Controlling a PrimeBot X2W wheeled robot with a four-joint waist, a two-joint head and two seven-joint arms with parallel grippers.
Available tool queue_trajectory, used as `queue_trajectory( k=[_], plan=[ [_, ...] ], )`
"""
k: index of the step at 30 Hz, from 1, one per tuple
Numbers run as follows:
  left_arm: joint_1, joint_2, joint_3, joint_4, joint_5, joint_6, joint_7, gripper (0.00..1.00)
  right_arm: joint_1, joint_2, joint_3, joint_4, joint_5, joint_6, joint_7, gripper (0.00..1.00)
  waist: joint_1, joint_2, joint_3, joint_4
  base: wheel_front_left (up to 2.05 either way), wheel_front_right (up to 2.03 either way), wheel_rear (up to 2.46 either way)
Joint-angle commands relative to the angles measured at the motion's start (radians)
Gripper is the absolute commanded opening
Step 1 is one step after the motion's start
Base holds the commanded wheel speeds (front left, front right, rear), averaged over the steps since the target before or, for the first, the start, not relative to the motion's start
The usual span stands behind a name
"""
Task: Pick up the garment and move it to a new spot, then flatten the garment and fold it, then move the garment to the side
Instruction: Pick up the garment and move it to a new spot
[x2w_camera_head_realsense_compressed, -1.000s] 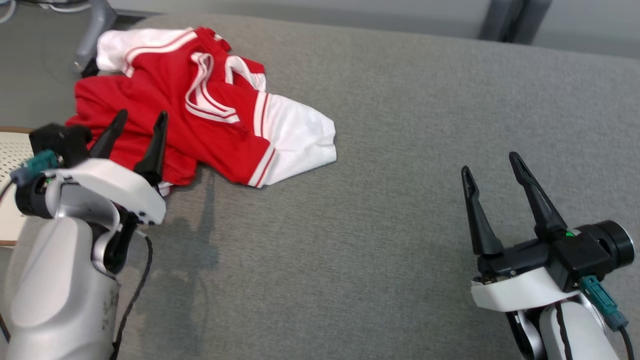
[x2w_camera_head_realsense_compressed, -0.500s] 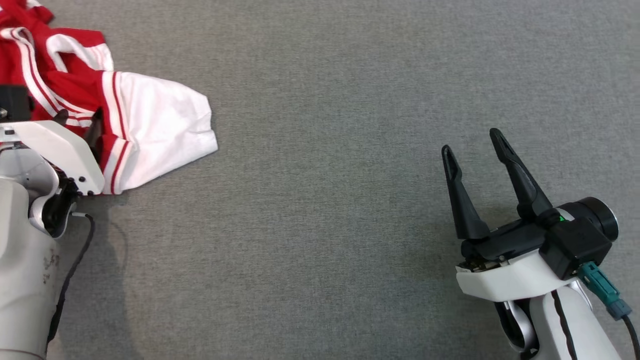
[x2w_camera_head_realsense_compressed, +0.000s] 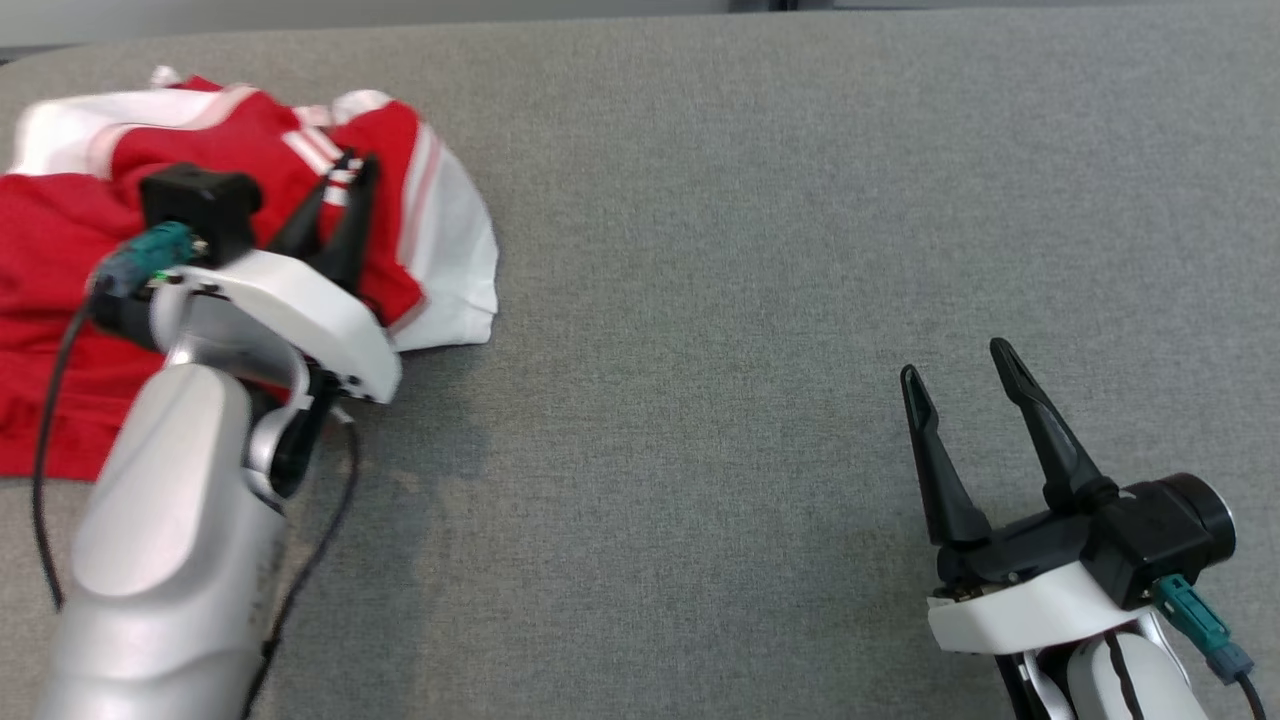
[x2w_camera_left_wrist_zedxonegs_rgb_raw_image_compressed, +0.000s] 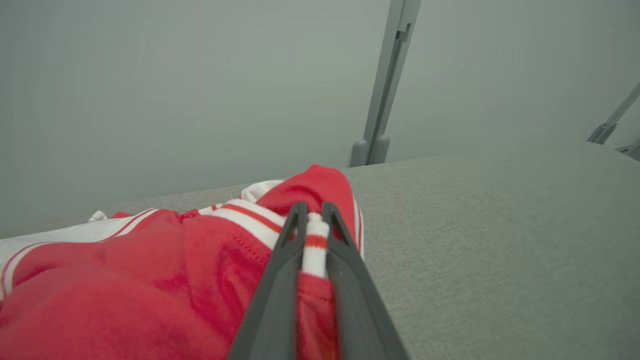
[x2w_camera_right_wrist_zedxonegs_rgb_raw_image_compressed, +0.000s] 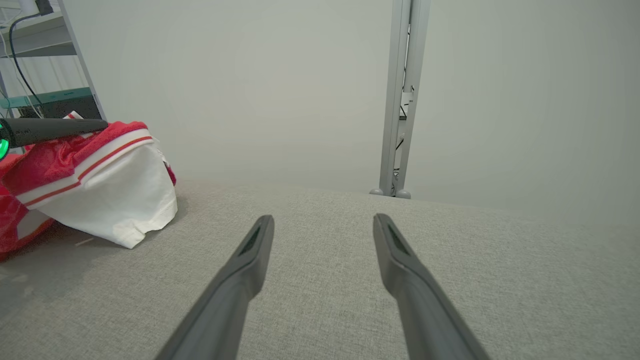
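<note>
1. Garment (x2w_camera_head_realsense_compressed: 60, 250): red jersey with white sleeves and striped trim, bunched at the far left of the grey padded surface (x2w_camera_head_realsense_compressed: 720, 260).
2. Left gripper (x2w_camera_head_realsense_compressed: 355, 165): over the garment's right part, fingers pressed almost together, pinching a fold of white-and-red striped trim. Left wrist view shows the fabric clamped between both fingers.
3. White sleeve (x2w_camera_head_realsense_compressed: 450, 250): drapes down just right of the pinch, hem touching the surface.
4. Right gripper (x2w_camera_head_realsense_compressed: 953, 358): lower right, well apart from the garment, fingers spread wide over the grey surface.
</note>
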Motion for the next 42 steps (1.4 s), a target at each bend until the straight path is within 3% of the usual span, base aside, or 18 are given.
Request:
queue_trajectory(
  k=[1,8,14,19,26,27,28,29,36,42],
  plan=[
    [0.036,-0.031,-0.038,-0.116,-0.013,-0.009,0.012,0.0,0.02,-0.006,0.001,0.006,0.006,0.0,-0.005,1.0,0.0,0.0,-0.067,0.026,0.0,0.0,0.0],
    [0.211,-0.118,-0.193,-0.574,-0.066,-0.004,0.131,0.0,0.054,-0.006,0.005,0.009,0.015,0.0,-0.005,1.0,0.0,0.0,-0.134,-0.015,0.0,0.0,0.0],
    [0.319,-0.171,-0.326,-0.736,-0.154,0.014,0.183,0.0,0.063,-0.005,-0.008,0.002,0.031,0.0,-0.005,1.0,0.0,0.0,-0.125,-0.089,0.0,0.0,0.0],
    [0.34,-0.166,-0.335,-0.626,-0.132,0.05,0.165,0.0,0.068,-0.005,-0.019,-0.002,0.049,0.0,-0.005,1.0,0.0,0.0,-0.109,-0.14,0.0,0.0,0.0],
    [0.339,-0.14,-0.334,-0.189,-0.085,0.034,0.03,0.0,0.075,-0.005,-0.02,0.002,0.07,0.0,-0.005,1.0,0.0,0.0,-0.098,-0.201,0.0,0.0,0.0],
    [0.335,-0.142,-0.338,-0.148,-0.084,0.027,0.015,0.08,0.076,-0.005,-0.023,0.002,0.071,0.0,-0.005,1.0,0.0,0.0,-0.1,-0.204,0.0,0.0,0.0],
    [0.336,-0.149,-0.34,-0.114,-0.1,0.024,0.001,0.48,0.078,-0.005,-0.029,0.0,0.073,0.0,-0.005,1.0,0.0,0.0,-0.103,-0.206,0.0,0.0,0.0],
    [0.337,-0.152,-0.341,-0.093,-0.111,0.019,-0.014,1.0,0.082,-0.005,-0.032,0.0,0.073,0.0,-0.005,1.0,0.0,0.0,-0.109,-0.206,0.0,0.0,0.0],
    [0.409,-0.151,-0.322,-0.144,-0.171,0.007,-0.113,1.0,0.12,-0.005,-0.061,0.01,0.058,0.0,-0.005,1.0,0.0,0.0,-0.174,-0.18,0.0,0.0,0.0],
    [0.523,-0.081,-0.327,-0.316,-0.176,0.049,-0.054,1.0,0.148,-0.005,-0.085,0.002,0.051,0.0,-0.005,1.0,0.0,0.0,-0.211,-0.144,0.0,0.0,0.0]
  ],
)
